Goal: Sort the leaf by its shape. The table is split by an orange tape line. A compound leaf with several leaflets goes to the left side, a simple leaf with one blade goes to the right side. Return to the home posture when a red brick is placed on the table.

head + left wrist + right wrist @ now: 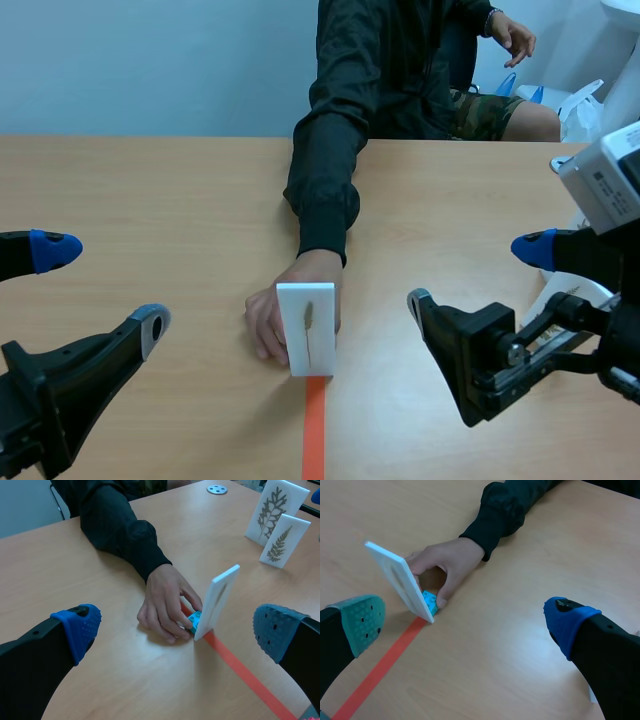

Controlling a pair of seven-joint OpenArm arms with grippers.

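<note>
White leaf card (306,345) upright, hand (265,318) at base

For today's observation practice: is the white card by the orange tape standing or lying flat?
Standing: the card leans slightly on its teal base, a hand holding it.

Hand (270,318) steadies upright white card (312,350) at orange tape (315,430); leaf (309,316) seemingly simple.

A holed grey disc (217,489) lies on the wooden table (150,200). A black-jacketed person (385,70) sits across it.
</note>
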